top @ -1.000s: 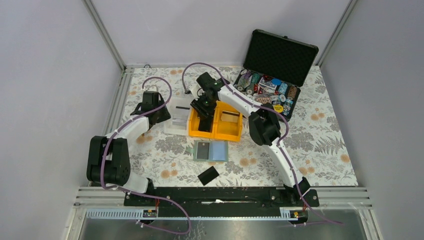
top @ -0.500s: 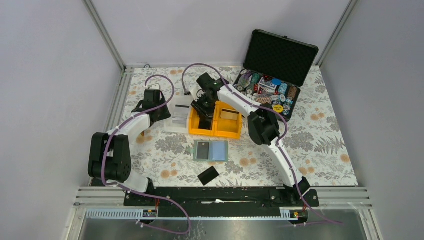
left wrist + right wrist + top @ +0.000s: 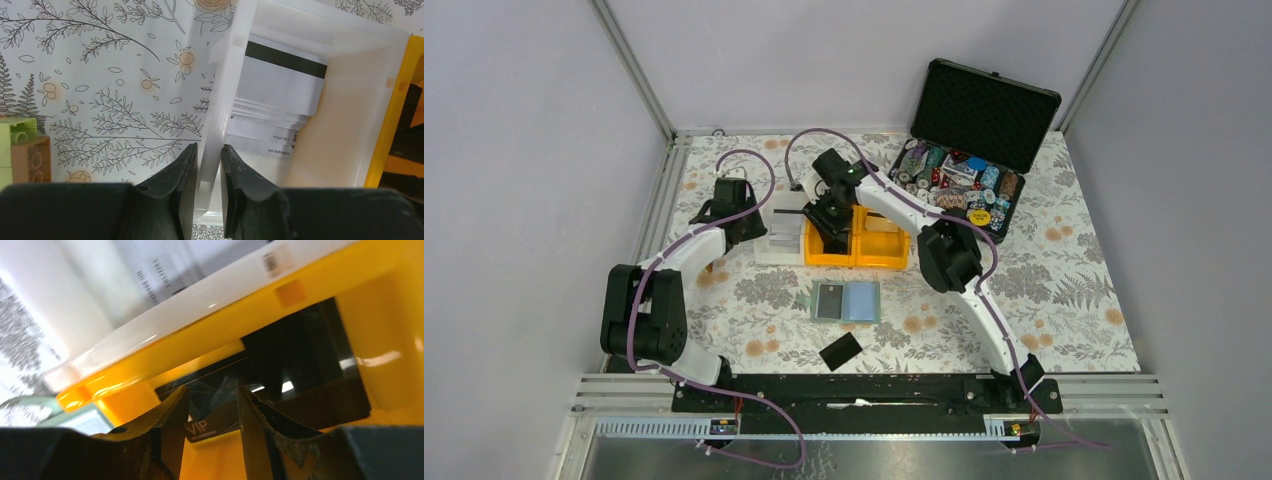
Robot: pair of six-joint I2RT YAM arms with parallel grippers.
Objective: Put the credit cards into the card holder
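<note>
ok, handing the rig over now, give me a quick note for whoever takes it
Left hand: shut on the wall of the white bin, which holds pale cards.
Right hand: open, in the yellow bin over a black VIP card, no grip.
Card holder: open on the table, one dark card on its left page.
Left: loose black card by the holder, plus the bins' cards.

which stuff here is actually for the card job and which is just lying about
For the job: card holder; loose black card; black cards in the yellow bin; pale card stack in the white bin.
Lying about: black case; poker chips; small green-and-orange block.
</note>
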